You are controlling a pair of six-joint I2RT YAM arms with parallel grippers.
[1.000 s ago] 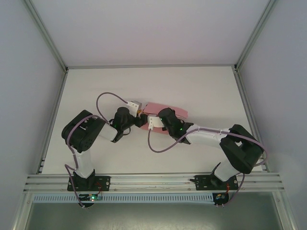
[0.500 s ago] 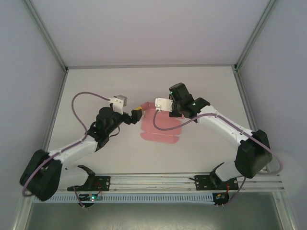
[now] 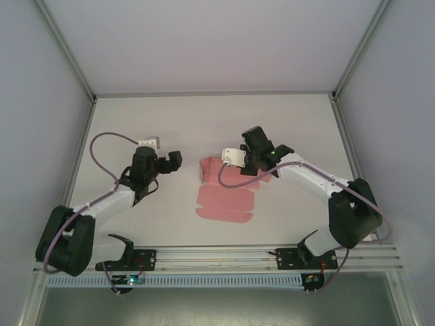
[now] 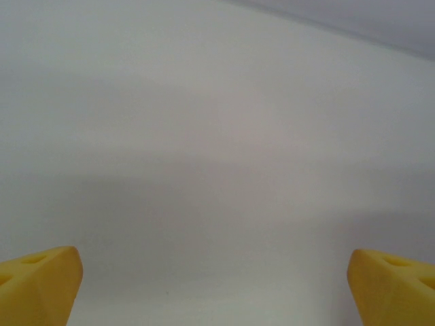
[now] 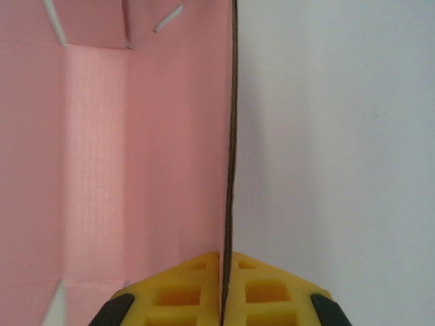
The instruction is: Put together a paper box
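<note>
The paper box (image 3: 224, 195) is a partly folded pink die-cut sheet with flaps and slots, lying mid-table. My right gripper (image 3: 259, 168) sits at its far right side, shut on one panel. In the right wrist view that panel shows edge-on as a thin dark line between the yellow fingertips (image 5: 190, 288), with the paper box (image 5: 136, 149) spreading out to the left. My left gripper (image 3: 170, 161) hovers left of the sheet, apart from it. Its yellow fingertips (image 4: 37, 282) stand wide open over bare table, with nothing between them.
The white table (image 3: 292, 122) is enclosed by aluminium rails (image 3: 211, 94) and grey walls at the back and sides. A purple cable (image 3: 109, 139) loops above the left arm and another hangs under the right wrist. The arm bases sit on the near rail (image 3: 217, 255).
The left gripper has opened, let go of the sheet and drawn back to the left. The right gripper has stayed shut on the sheet, which now lies nearer on the table.
</note>
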